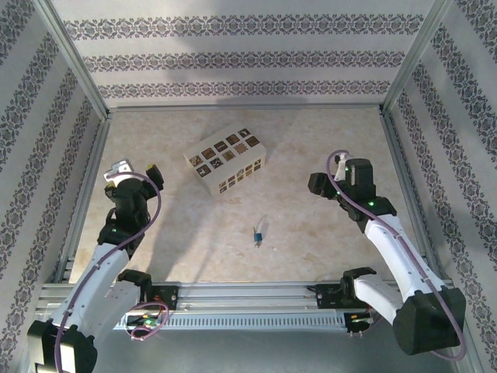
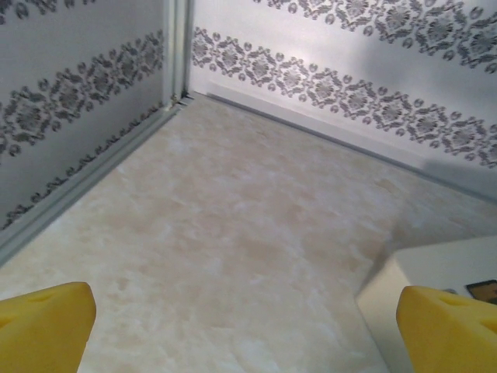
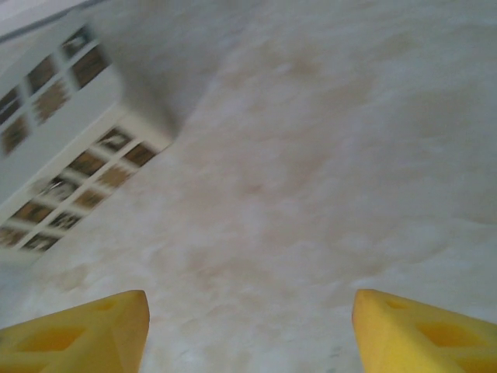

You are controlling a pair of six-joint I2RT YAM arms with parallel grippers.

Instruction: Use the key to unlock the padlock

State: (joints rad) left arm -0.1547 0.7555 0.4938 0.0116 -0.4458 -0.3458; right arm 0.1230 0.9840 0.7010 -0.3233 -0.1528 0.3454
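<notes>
Now the left gripper [image 2: 245,322] and the right gripper [image 3: 248,322] both hang apart and empty, well away from the small blue padlock [image 1: 257,232], which lies mid-table near the patterned box [image 1: 226,161]. The best approach looks like a square descent with fingers straddling its body.

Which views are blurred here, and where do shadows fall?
Right wrist: blurred, the patterned box smeared, dark shadow beside it. Left wrist: sharp, soft shadow across the wall. Top external: uneven light with soft shadows, no glare; the small blue object is too tiny to resolve.

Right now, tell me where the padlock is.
In the top view, the padlock lies on the table near its centre, apart from the white patterned box and closer to the near edge.
</notes>
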